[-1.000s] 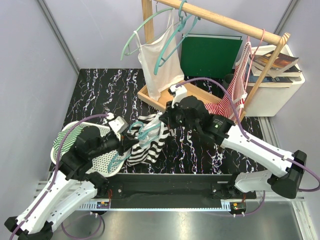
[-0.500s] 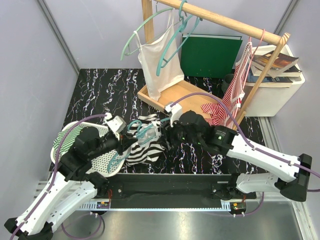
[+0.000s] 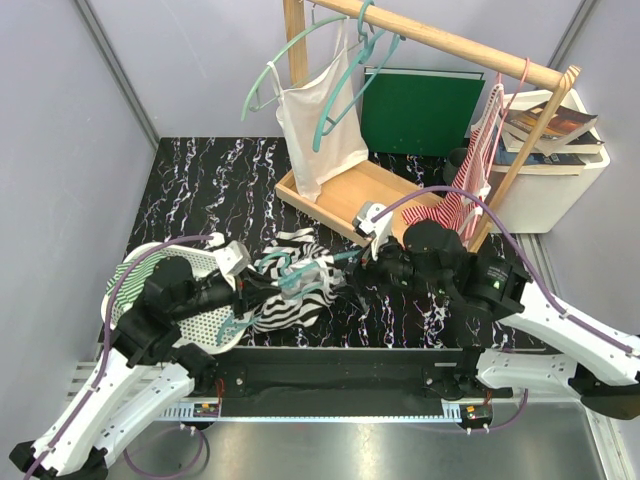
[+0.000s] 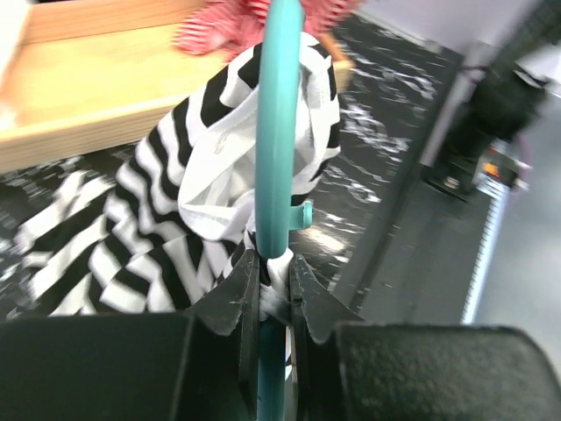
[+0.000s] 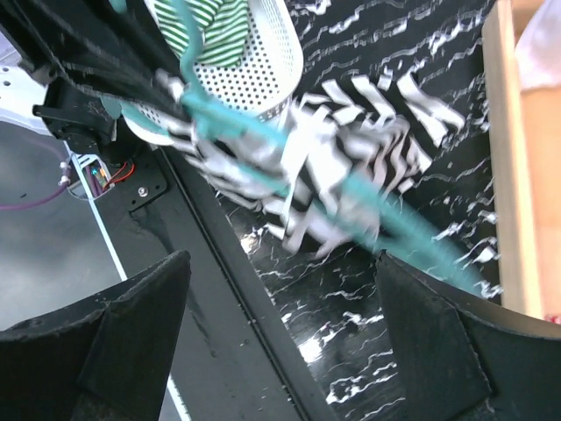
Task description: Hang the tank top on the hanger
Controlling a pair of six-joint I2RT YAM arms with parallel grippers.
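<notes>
**mo:** ok so who's got hold of what here?

**jules:** Nearest the arm bases, the left fingers (image 4: 247, 294) are pinched tight on the hanger (image 4: 279, 132), clamped on its thin teal bar. Just left of them is a white holey basket (image 3: 205, 325) with some green-striped cloth (image 3: 135, 272) in it.

**mo:** and the tank top?

**jules:** The tank top (image 3: 295, 295) is bunched at the front middle of the tabletop (image 3: 200, 180), between the two arms and right beside the basket. In the left wrist view a loop of the black-and-white cloth is hooked over the hanger. The rest sags onto the black marbled surface.

**mo:** right arm?

**jules:** The right fingers (image 3: 362, 272) are spread wide, just right of the bundle. That wrist view is blurry, but the hanger and the striped cloth show out in front of them.

**mo:** further back?

**jules:** There's a wooden tray (image 3: 340, 195), and over it a wooden rack (image 3: 450, 42) with a white top (image 3: 318, 130) and spare hangers (image 3: 275, 65). A red-striped garment (image 3: 450, 212) hangs near a pink hanger (image 3: 512, 85). A green binder (image 3: 420, 110) and some books (image 3: 550, 128) are at the back.
</notes>
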